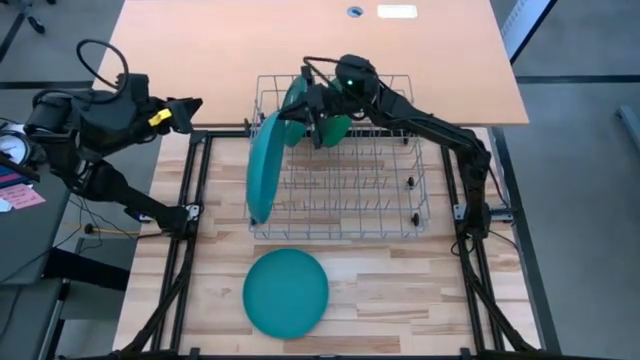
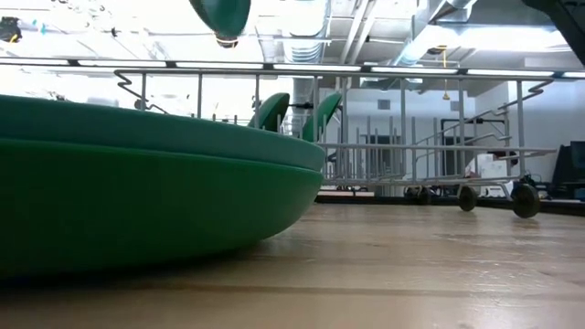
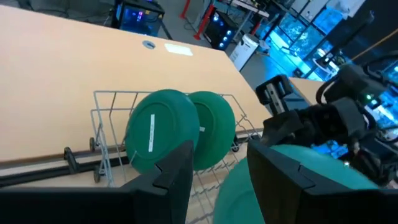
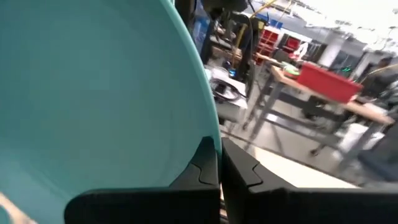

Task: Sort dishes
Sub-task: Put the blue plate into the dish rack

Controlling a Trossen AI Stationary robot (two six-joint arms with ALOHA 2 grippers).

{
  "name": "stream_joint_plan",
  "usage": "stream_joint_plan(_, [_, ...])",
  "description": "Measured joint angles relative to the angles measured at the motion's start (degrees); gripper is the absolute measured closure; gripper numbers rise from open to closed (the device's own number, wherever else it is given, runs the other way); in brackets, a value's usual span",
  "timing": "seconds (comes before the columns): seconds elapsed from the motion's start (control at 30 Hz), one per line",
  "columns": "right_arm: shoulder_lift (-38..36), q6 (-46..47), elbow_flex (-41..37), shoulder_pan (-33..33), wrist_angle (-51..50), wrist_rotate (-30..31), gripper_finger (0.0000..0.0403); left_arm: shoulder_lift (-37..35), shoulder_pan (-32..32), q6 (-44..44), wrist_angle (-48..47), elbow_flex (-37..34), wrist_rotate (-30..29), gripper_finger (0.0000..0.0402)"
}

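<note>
right gripper (image 1: 300, 125) is clamped thin on the rim of a teal plate (image 1: 264, 165), held on edge over the left end of the wire rack (image 1: 340, 215). risk: with so little rim in the pinch, the plate may swing or slip and catch a rack wire. two dark green plates (image 3: 180, 137) stand upright in the rack's far-left corner, close beside the gripper; clearance there is tight. the rack's middle and right rows offer open room. another teal plate (image 1: 286, 292) lies flat on the table in front of the rack. left gripper (image 1: 190, 112), fingers apart and holding nothing, waits left of the rack.
</note>
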Motion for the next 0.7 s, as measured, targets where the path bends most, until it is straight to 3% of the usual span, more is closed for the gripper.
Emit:
stream_joint_plan(0.2, [1.79, -17.75, 0.04, 0.94, -2.47, 10.56, 0.0403, 0.06, -0.02, -2.71, 0.02, 0.00, -0.73, 0.0256])
stream_joint_plan(0.4, [3.66, -23.40, 0.11, 1.19, -3.22, 11.21, 0.0403, 0.03, 0.00, -4.49, 0.24, 0.00, -4.05, 0.0257])
stream_joint_plan(0.7, [3.85, -24.80, 0.07, 1.66, -5.36, 10.65, 0.0403, 0.45, 0.00, -3.93, 0.20, 0.00, -4.31, 0.0262])
